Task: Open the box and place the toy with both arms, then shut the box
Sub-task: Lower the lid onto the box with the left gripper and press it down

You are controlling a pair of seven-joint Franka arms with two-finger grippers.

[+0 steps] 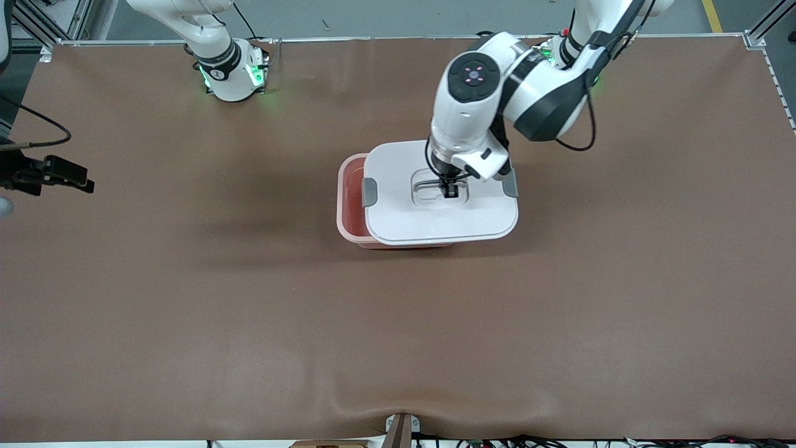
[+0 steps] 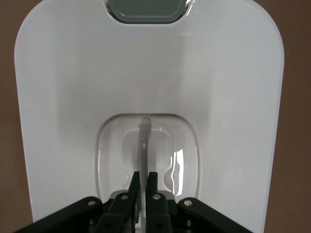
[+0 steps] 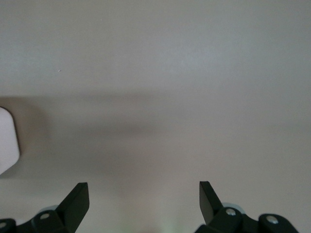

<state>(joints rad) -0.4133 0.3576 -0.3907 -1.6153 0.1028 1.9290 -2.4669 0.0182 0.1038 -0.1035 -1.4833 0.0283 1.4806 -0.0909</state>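
The box's white lid [image 1: 435,214] hangs skewed over the pale pink base [image 1: 347,205], leaving a strip of the base uncovered toward the right arm's end. My left gripper [image 1: 449,190] is shut on the lid's thin handle [image 2: 144,145] in the recessed centre, fingers [image 2: 153,182] pinching it from both sides. The uncovered strip shows a reddish inside; the toy is hidden. My right gripper [image 3: 143,187] is open over a bare surface and holds nothing. It is moving by the table edge at the right arm's end [image 1: 59,174].
Grey latches [image 1: 369,191] [image 1: 511,185] sit on the lid's two short sides, one showing in the left wrist view [image 2: 146,12]. Brown table [image 1: 249,311] spreads around the box. A white rounded corner [image 3: 7,141] shows in the right wrist view.
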